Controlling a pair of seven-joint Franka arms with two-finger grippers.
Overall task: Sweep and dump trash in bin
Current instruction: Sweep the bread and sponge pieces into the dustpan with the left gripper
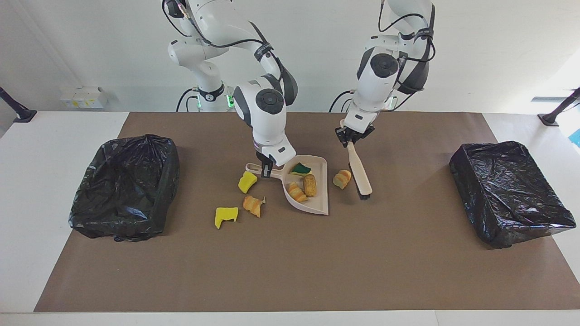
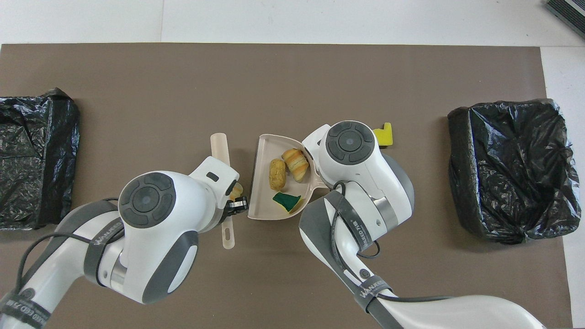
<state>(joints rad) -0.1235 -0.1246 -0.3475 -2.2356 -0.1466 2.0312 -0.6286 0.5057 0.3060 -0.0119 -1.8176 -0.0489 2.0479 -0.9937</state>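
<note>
My right gripper (image 1: 265, 169) is shut on the handle of the beige dustpan (image 1: 318, 203), which rests on the brown mat. In the pan (image 2: 263, 206) lie three pieces of trash: two bread-like lumps (image 2: 277, 174) and a green-and-yellow wedge (image 2: 286, 201). My left gripper (image 1: 350, 141) is shut on the brush (image 1: 359, 170), which slants down to the mat away from me. One striped lump (image 1: 342, 179) lies between brush and pan. Two yellow chunks (image 1: 247, 182) (image 1: 225, 215) and another lump (image 1: 253, 205) lie beside the pan toward the right arm's end.
Two bins lined with black bags stand on the mat, one (image 1: 127, 185) at the right arm's end and one (image 1: 507, 192) at the left arm's end. In the overhead view both arms cover much of the mat's middle.
</note>
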